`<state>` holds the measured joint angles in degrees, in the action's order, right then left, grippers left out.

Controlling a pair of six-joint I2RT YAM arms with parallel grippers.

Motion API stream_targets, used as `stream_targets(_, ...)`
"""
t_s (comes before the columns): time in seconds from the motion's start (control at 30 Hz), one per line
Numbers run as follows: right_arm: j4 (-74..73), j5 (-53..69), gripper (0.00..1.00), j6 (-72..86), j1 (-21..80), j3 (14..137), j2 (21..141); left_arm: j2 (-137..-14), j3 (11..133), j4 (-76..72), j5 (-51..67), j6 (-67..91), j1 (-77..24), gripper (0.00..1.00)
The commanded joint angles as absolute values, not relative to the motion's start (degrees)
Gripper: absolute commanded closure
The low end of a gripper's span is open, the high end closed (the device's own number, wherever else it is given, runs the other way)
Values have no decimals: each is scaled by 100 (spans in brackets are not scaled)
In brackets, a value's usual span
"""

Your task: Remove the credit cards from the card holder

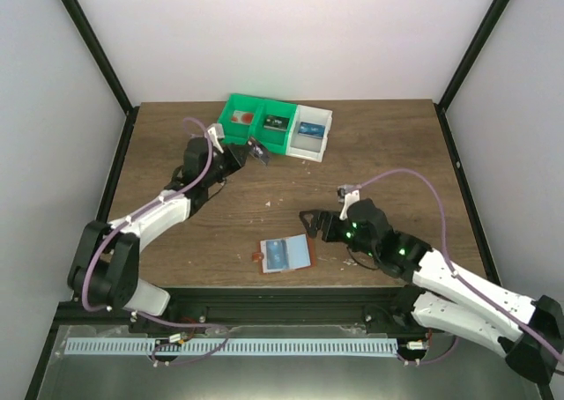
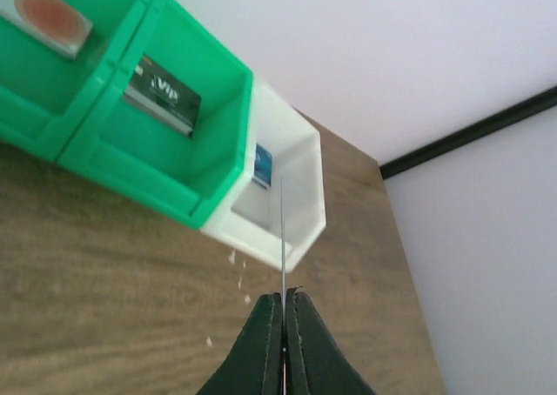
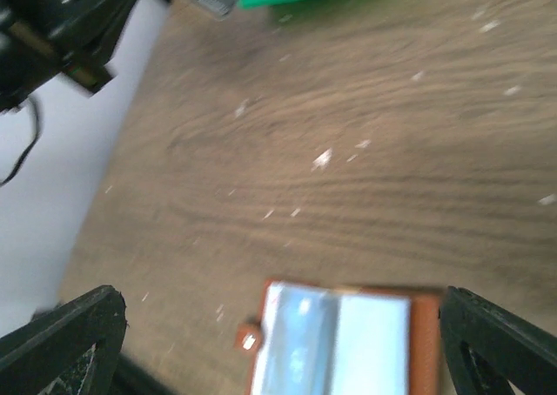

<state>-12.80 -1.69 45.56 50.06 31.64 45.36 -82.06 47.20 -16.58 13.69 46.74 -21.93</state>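
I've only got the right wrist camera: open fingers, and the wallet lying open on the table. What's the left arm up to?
Observer: The left fingers are shut on a card, held edge-on near the bin.
Operator: What's already in the bin?
Observer: One card in each compartment: a pale card with a red circle, a dark VIP card, and a blue card at the white end.
Operator: Is the held card over a compartment?
Observer: Its edge points toward the white compartment, but from above it looks short of the bin, on the near side.
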Motion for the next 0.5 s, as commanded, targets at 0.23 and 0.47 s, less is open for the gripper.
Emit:
stream_targets(0.23, -663, -800, 6, 3887, 2977, 4581, 6779, -8287, 5153, -1463, 534, 4959, -2053, 100)
stream_targets(0.47, 110, 70, 40, 3537, 2153, 5540, 8508, -7426, 4521, -737, 882, 4908, -2055, 100)
